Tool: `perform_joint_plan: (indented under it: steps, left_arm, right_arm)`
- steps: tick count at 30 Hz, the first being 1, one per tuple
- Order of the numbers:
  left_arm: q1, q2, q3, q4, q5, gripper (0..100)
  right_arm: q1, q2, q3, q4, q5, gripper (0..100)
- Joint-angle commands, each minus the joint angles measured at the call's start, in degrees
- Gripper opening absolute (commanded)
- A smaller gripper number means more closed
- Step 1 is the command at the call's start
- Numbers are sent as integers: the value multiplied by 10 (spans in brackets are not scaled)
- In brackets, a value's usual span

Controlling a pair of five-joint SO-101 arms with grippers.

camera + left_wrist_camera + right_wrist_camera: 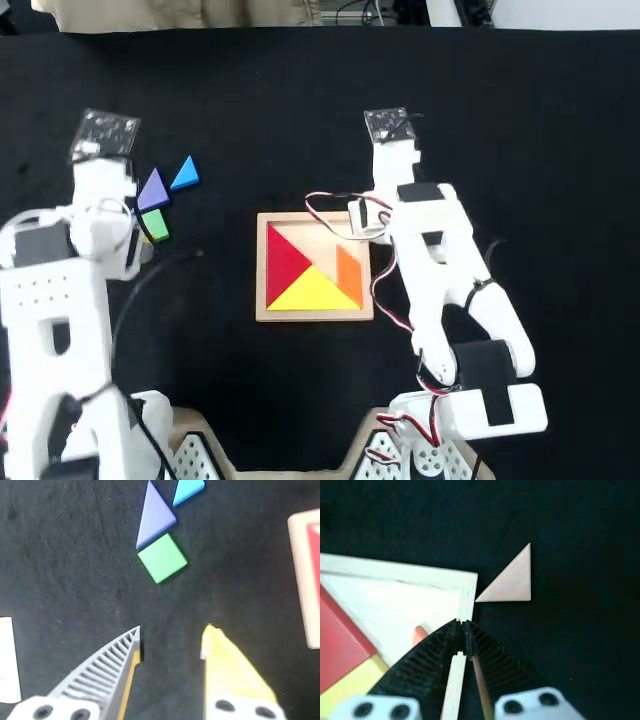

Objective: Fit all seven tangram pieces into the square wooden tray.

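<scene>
The square wooden tray lies mid-table and holds a red triangle, a yellow triangle and an orange parallelogram. My right gripper is shut with nothing in it, its tips over the tray's rim near a corner. A pale pink triangle lies on the cloth just outside that corner. My left gripper is open above bare cloth, a short way from a green square. Touching the square is a purple triangle, with a blue triangle beyond.
Black cloth covers the table. The left arm stands over the left side and partly hides the green square. The right arm rises beside the tray's right edge. A white object is seen in the left wrist view.
</scene>
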Motion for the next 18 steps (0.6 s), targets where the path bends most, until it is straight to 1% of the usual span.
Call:
perform_joint_plan:
  steps: [1, 4, 6, 9, 12, 15, 18]
  left_arm:
    - [-12, 105, -94, 14, 6, 263]
    - [-3, 188, -141, 18, 19, 298]
    - [0, 235, -184, 9, 25, 302]
    - [1, 297, -230, -68, 54, 296]
    - [1, 352, -254, -142, 43, 296]
    - [0, 405, -263, -184, 23, 296]
    - [1, 464, -273, -209, 20, 296]
  right_arm:
    - [8, -16, 4, -21, -5, 11]
    - [9, -16, 4, -22, -4, 11]
    - [8, -16, 4, -22, -4, 11]
    - [8, -16, 4, -22, -4, 11]
    - [8, -15, 4, -22, -4, 11]
    - [9, -15, 4, -23, -4, 11]
    - [9, -15, 5, -34, -4, 11]
